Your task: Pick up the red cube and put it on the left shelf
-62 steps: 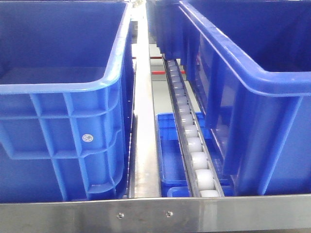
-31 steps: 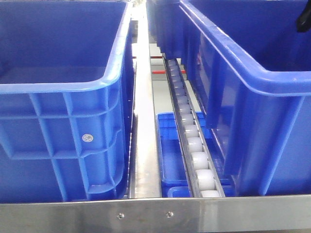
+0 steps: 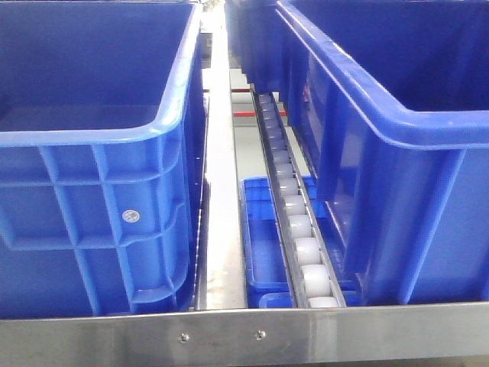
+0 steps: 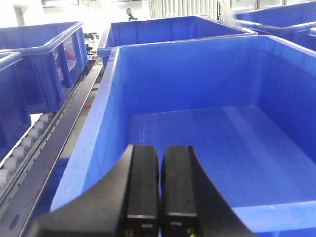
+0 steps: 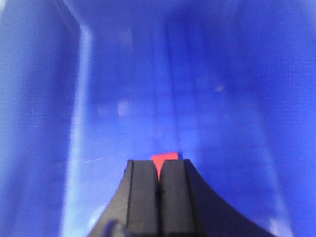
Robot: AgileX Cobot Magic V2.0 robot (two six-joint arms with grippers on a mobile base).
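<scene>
The red cube lies on the floor of a blue crate, just past the tips of my right gripper. That gripper's black fingers are pressed together with nothing between them. My left gripper is shut and empty, hovering at the near rim of another blue crate with a bare floor. The left shelf shows in the front view as a steel rack with a riveted front rail. Neither gripper nor the cube appears in the front view.
Two large blue crates stand on the rack, with a steel divider and a track of white rollers between them. A lower blue tray sits beneath the track. More crates stand to the left.
The front view has shifted slightly, so the crates sit a little further left. A dark shape at the top right edge half a second ago is gone.
</scene>
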